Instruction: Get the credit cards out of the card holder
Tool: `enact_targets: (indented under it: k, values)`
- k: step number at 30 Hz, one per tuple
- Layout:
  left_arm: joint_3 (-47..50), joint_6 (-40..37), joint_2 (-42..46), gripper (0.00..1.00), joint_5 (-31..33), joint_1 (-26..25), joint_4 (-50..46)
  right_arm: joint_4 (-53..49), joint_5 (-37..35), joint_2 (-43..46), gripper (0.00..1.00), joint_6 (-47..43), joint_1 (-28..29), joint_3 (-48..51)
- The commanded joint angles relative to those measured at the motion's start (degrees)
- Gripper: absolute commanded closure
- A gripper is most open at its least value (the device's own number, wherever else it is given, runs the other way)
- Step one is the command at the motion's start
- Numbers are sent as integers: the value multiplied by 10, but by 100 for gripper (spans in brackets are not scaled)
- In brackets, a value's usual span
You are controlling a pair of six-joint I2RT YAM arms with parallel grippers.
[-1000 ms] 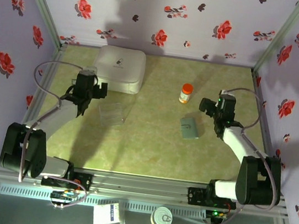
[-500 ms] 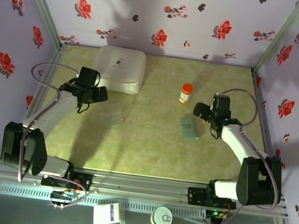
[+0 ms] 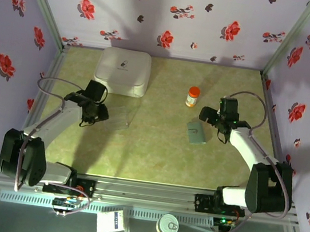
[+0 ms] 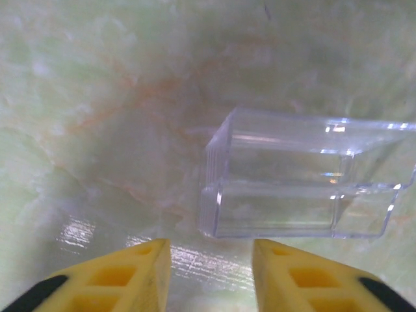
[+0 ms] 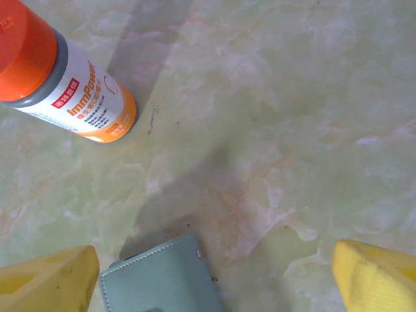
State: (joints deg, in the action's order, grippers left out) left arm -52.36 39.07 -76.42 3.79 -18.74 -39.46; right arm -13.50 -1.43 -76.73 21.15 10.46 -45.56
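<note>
— Checking the left gripper (image 4: 211, 260) first: parted or clamped?
— Parted only narrowly, yellow fingers (image 4: 140, 276) showing bare table (image 4: 97, 97) between them, gripping nothing.
— And ahead of those jaws?
— Lying just beyond the tips, shifted toward one finger's side, a clear plastic box (image 4: 305, 182), apart from both fingers.
— Moving on to the right gripper (image 5: 218, 273)?
— Spread wide, holding nothing.
— Locating the card holder (image 5: 162, 279)?
— Resting flat on the table inside the gap of the spread jaws, close beside one finger and well away from the other. Cannot tell whether touching that nearer finger. Looks folded shut from above, grey-teal.
— Anything else near those jaws?
— Standing farther ahead, off toward the same side as the holder, an orange-capped bottle (image 5: 58, 84), apart from the holder.
</note>
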Motion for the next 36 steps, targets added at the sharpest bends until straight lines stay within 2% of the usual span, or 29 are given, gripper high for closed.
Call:
enact_targets:
  k: [1, 4, 20, 36]
  values:
    - [14, 7, -10, 71, -20, -5, 7, -14, 1, 15, 7, 11, 6, -16]
    - [21, 0, -19, 75, -23, -5, 17, -20, -3, 18, 7, 11, 7, -16]
    - [15, -31, -79, 82, -15, -5, 47, -23, -7, 19, 8, 14, 13, -18]
    - [-40, -53, -92, 100, 4, -18, 5, -28, -20, 27, 8, 15, 17, -21]
